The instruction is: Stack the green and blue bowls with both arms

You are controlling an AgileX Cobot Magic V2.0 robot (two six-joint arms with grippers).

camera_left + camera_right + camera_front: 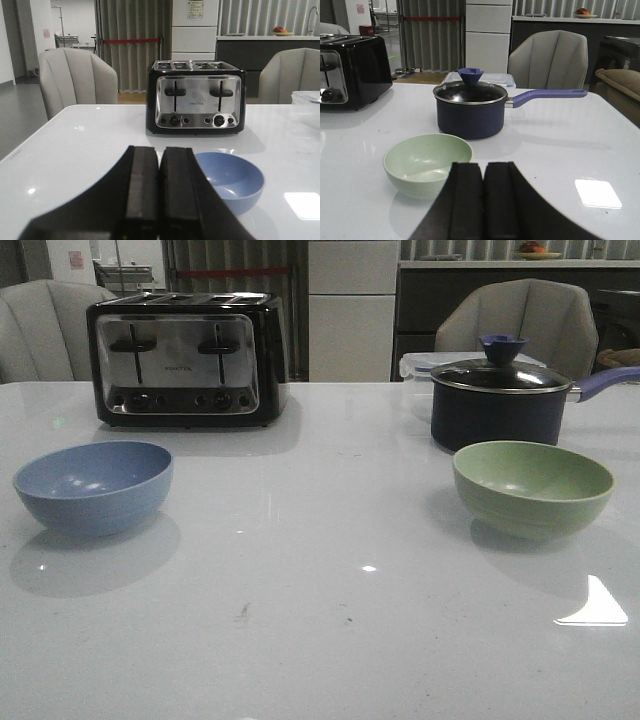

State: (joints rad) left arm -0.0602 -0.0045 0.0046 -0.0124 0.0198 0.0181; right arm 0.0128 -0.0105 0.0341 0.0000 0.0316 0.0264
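On the white table [320, 640], the blue bowl [93, 486] sits upright near the left edge, in front of the toaster [187, 360], and the left gripper [159, 200] hangs short of it, fingers pressed together and holding nothing. The green bowl [533, 487] stands well apart near the right edge, just in front of the lidded saucepan [500, 402]. The right gripper [484, 205] is likewise pressed together and bare.
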